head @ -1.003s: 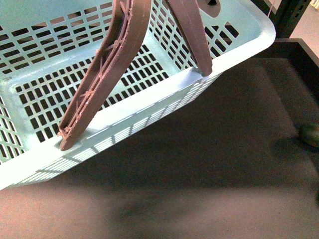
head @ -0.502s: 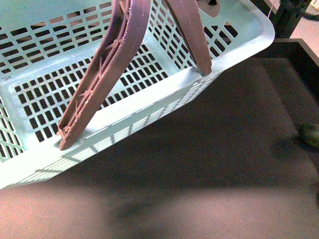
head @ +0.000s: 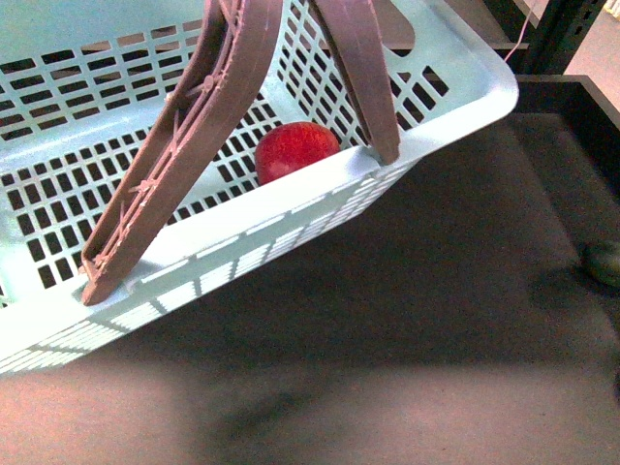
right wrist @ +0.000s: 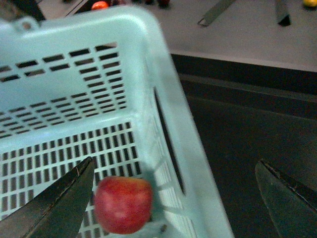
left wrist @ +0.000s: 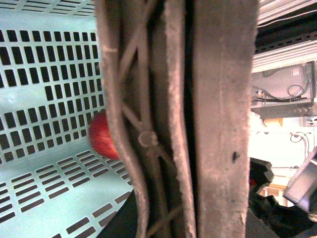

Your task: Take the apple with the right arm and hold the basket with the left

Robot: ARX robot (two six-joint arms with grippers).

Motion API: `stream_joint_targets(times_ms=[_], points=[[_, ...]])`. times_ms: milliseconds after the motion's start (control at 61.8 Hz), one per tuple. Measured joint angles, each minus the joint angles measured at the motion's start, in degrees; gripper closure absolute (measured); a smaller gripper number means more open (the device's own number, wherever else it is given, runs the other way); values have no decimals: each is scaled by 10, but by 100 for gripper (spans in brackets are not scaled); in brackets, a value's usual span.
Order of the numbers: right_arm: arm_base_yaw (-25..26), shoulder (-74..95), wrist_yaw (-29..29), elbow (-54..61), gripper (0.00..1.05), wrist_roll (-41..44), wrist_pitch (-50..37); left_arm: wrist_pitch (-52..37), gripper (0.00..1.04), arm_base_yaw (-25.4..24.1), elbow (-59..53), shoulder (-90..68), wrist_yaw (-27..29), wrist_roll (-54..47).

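The aqua-blue basket [head: 291,208] is tilted over the dark table, its two brown-mauve handles [head: 184,145] raised. The red apple [head: 294,148] lies inside against the near wall. It also shows in the left wrist view [left wrist: 102,136] and the right wrist view [right wrist: 123,204]. My left gripper is shut on a basket handle [left wrist: 218,124] that fills the left wrist view; its fingers are hidden. My right gripper [right wrist: 176,198] is open above the basket's corner [right wrist: 163,124]. One finger [right wrist: 54,203] is over the basket floor beside the apple, the other [right wrist: 290,203] over the table outside.
A dull green round thing [head: 604,262] lies at the table's right edge. Dark shelving stands behind at the right [head: 562,34]. Small red and orange fruits [right wrist: 100,5] lie far off on a grey floor.
The basket has tilted and shifted left, its near rim lower. The apple has been put into the basket against the near wall in the front view.
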State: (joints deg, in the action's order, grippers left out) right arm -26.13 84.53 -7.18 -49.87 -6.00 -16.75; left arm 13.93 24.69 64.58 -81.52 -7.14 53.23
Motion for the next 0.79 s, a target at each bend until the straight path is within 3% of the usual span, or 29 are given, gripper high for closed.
stream_joint_targets(times_ms=[146,210,324,405,550,680,793], points=[[62,-129,-67,101,9,27,-41,0,89,-1,0,0,7,-3],[79,-156,-101,151,17,37,-121,0,89,-1,0,0,3,-2],[102,-191,-82,224,34,46,-215,0,89,1,0,0,0,-2],[117,-214,-66,264,46,51,-228,0,89,1,0,0,-3,0],[157,-282,-27,345,81,56,-235,0,89,0,0,0,5,-1],[175,-319,-13,378,102,56,-233,0,89,0,0,0,3,-1],[188,-349,1,400,103,58,-225,0,89,0,0,0,1,-1]])
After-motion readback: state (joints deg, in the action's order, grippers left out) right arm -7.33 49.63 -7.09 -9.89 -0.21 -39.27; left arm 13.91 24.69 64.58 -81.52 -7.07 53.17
